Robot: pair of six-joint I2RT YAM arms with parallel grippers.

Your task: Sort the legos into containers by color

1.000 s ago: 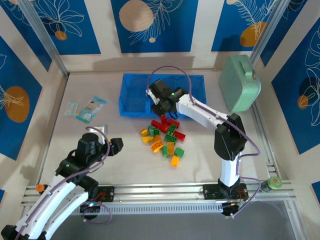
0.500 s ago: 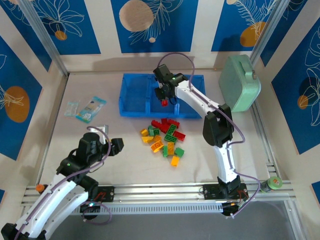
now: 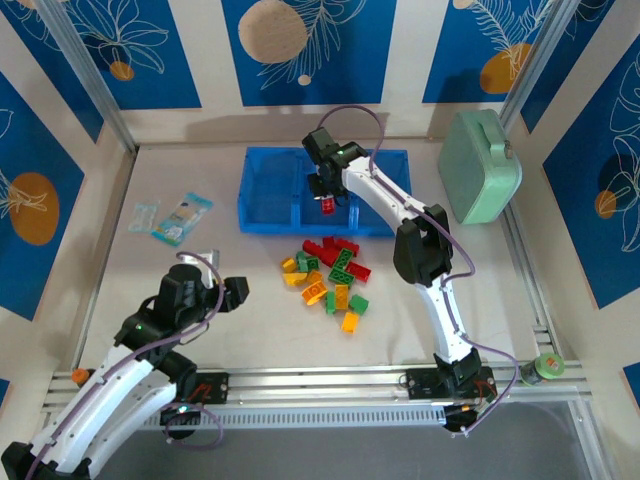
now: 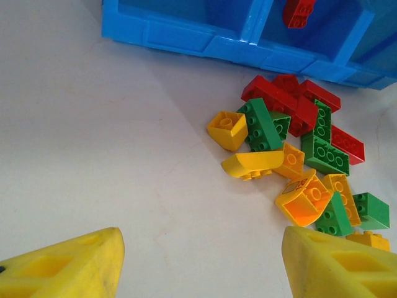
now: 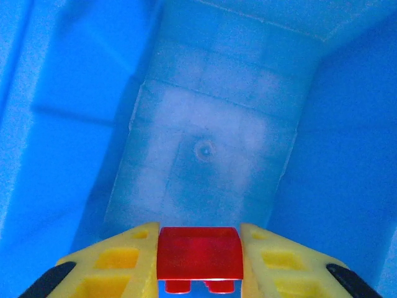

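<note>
One red lego sits pinched in the right gripper; the left gripper gapes empty.

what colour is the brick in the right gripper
Red. The brick shows best in the right wrist view, between the yellow fingers.

Blue tray; red brick between yellow fingers. At centre frame, a pile of red, green and orange-yellow legos. Mint-green case upper right; pale blue-white packets at left. Blue panels bear white leaf outlines and orange discs.
</note>
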